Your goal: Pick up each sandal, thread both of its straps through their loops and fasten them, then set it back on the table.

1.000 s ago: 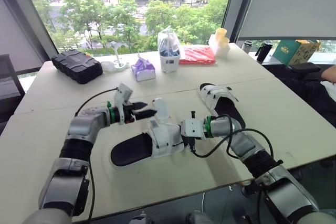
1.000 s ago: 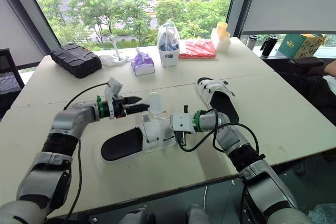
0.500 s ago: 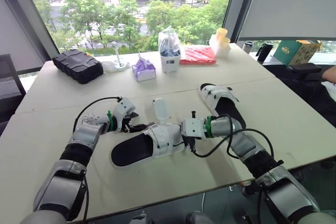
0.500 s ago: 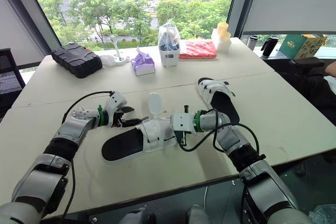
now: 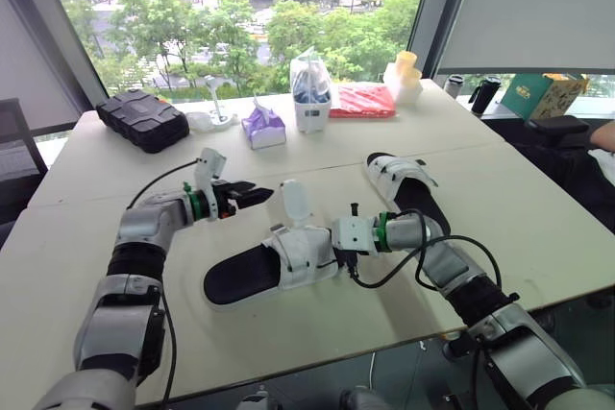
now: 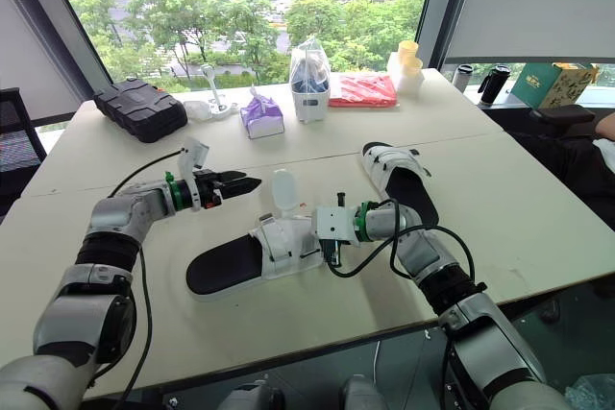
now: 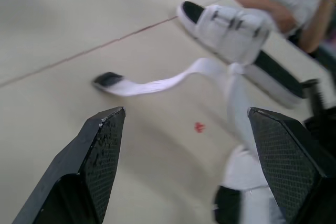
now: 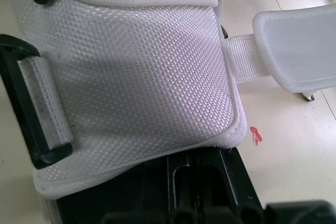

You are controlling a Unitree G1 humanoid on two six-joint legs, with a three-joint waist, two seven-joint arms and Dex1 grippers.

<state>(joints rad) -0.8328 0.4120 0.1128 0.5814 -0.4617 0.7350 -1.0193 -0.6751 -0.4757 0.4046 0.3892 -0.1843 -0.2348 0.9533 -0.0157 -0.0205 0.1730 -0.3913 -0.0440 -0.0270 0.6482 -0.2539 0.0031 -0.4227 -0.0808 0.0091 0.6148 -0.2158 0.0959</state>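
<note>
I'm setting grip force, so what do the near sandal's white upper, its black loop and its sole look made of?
White upper: woven synthetic fabric, matte; a mesh-like weave shows. Black loop: probably hard plastic, smooth with slight sheen. Sole: black, matte, perhaps foam or rubber; unclear.

No wording, brand, number or sign could be read on anything pictured: the pale print on the green box (image 5: 540,93) beyond the far right corner of the table (image 5: 538,208) was too small to decipher, and a small red mark (image 8: 255,135) on its top spelled nothing.
</note>
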